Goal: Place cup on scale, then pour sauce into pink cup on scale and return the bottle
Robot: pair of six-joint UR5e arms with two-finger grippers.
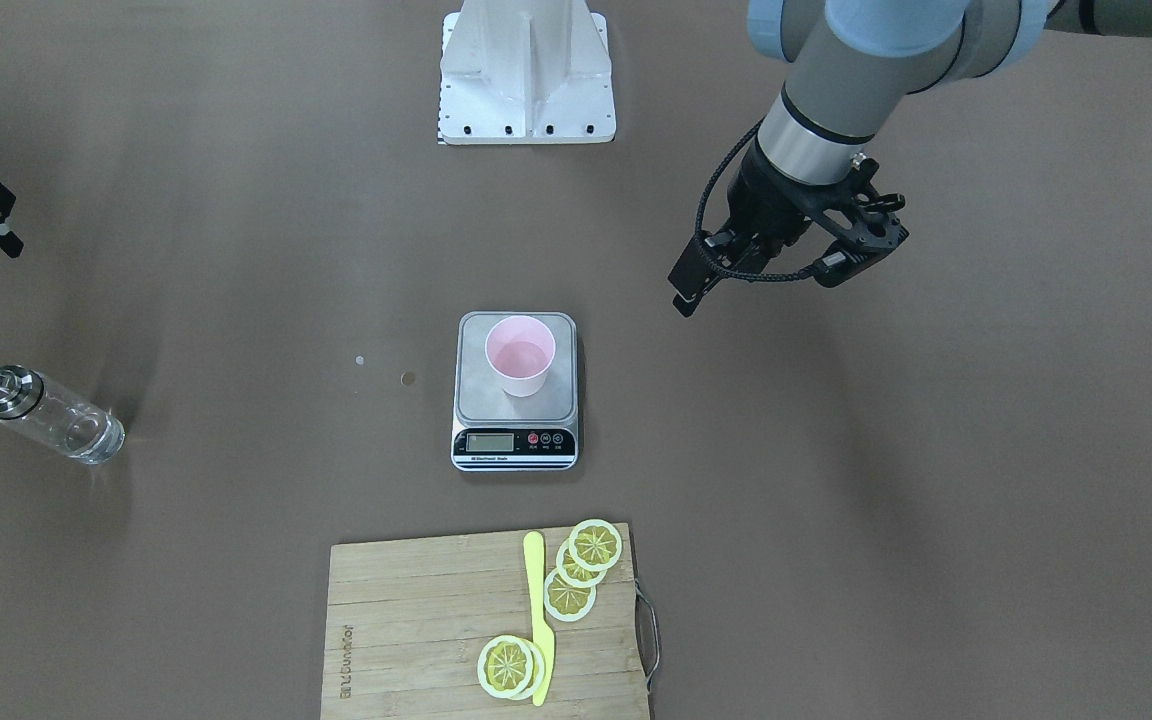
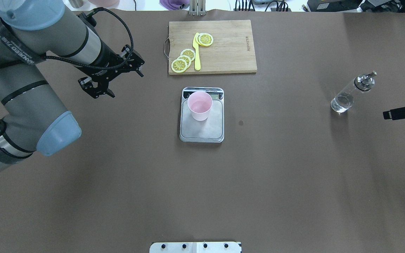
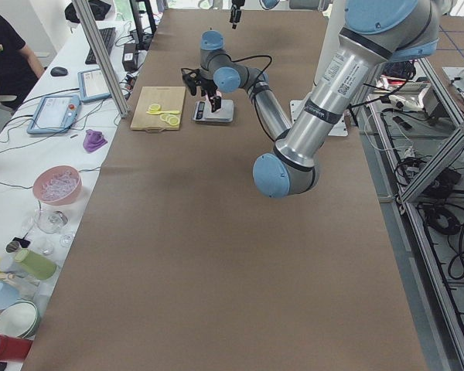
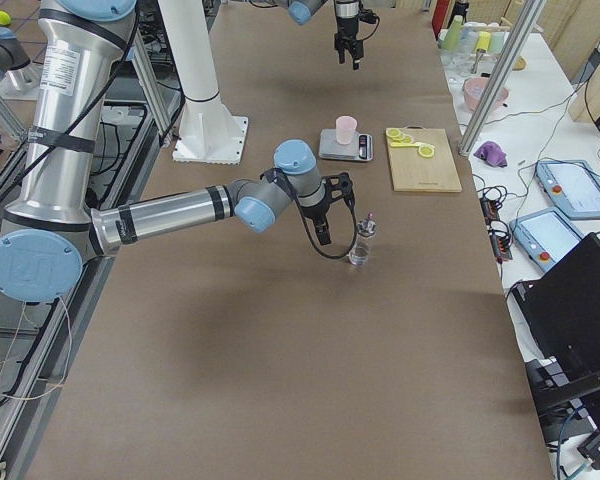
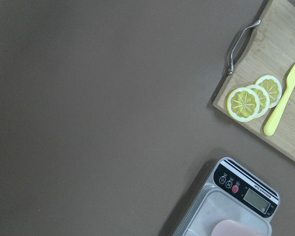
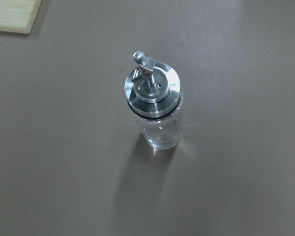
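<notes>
The pink cup (image 1: pixel 520 355) stands upright on the steel platform of the scale (image 1: pixel 476 400) at mid-table, also seen from overhead as the cup (image 2: pixel 199 105) on the scale (image 2: pixel 209 130). The clear glass bottle (image 2: pixel 350 93) with its metal spout stands upright and free on the table at my right; the right wrist view looks down on the bottle (image 6: pixel 155 108). My right gripper (image 2: pixel 404 111) hangs just beside it, open, holding nothing. Left of the scale and raised above the table, my left gripper (image 2: pixel 125 84) is open and empty.
A wooden cutting board (image 2: pixel 230 45) with lemon slices (image 2: pixel 185 59) and a yellow knife (image 2: pixel 197 52) lies beyond the scale. The robot's white base (image 1: pixel 526 70) is on the near side. A side bench with bowls and cups (image 3: pixel 46 232) runs along the table's far edge.
</notes>
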